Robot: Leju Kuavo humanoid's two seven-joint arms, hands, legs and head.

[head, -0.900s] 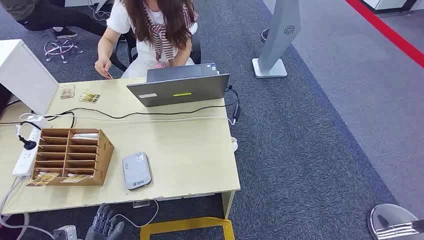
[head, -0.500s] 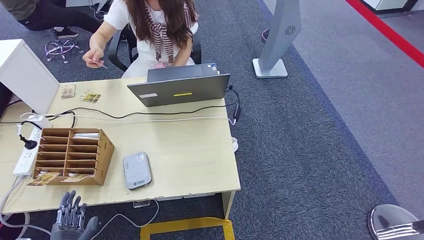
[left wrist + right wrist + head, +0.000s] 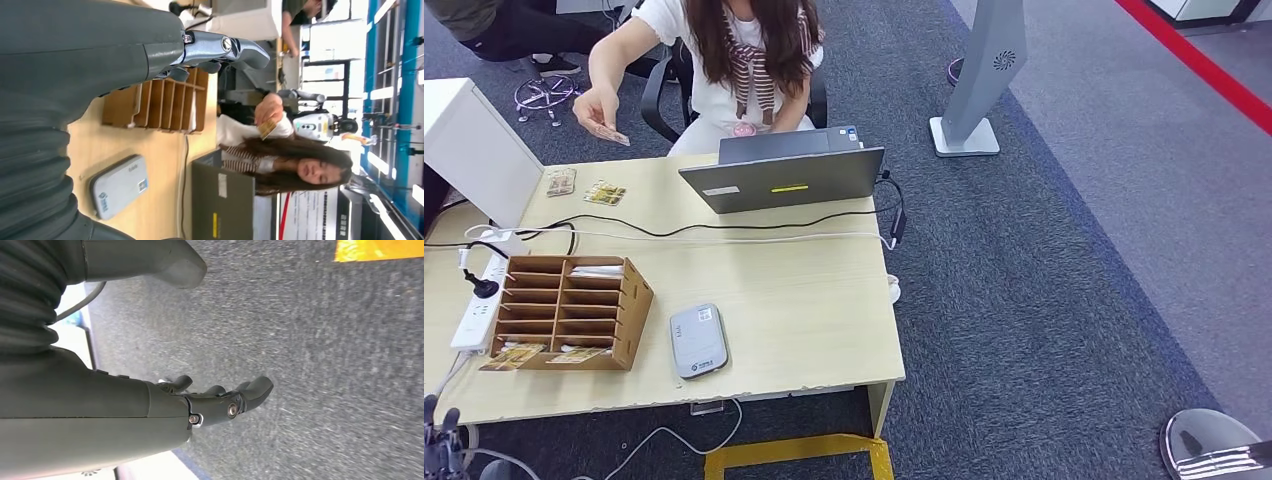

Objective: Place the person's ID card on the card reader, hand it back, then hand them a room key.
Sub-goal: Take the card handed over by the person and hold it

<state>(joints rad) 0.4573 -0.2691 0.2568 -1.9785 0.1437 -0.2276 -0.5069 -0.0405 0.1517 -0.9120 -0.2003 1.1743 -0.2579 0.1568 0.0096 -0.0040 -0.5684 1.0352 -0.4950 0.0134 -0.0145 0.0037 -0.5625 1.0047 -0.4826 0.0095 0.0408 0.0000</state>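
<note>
The left hand (image 3: 150,55) has its fingers (image 3: 240,47) stretched out and apart, with nothing between them; in the head view only their tips (image 3: 442,440) show, low at the near left corner of the bench (image 3: 804,300). In the wrist view they point over the wooden slotted rack (image 3: 160,102) toward the person across the bench. The right hand (image 3: 210,402) hangs over the grey carpet, its fingers (image 3: 255,387) loosely extended and holding nothing.

The ID card (image 3: 616,136) is pinched in the person's hand (image 3: 596,108), held out in the air past the far left corner of the bench — well apart from either robot hand. In the left wrist view it shows as a small tan rectangle (image 3: 267,129) sticking out below the person's fingers.

It looks thin, stiff and very light, with smooth faces that will likely slip under hard fingertips. The free end projecting from the person's grip is the place to take it: thumb on one flat face, a finger on the other, across the short edge. A gentle pinch should do, since weight is no concern; sliding or twisting out is the risk.

The card reader (image 3: 697,341) — the grey flat unit — lies near the front edge, just beside the rack, where the card can be laid flat on top.
</note>
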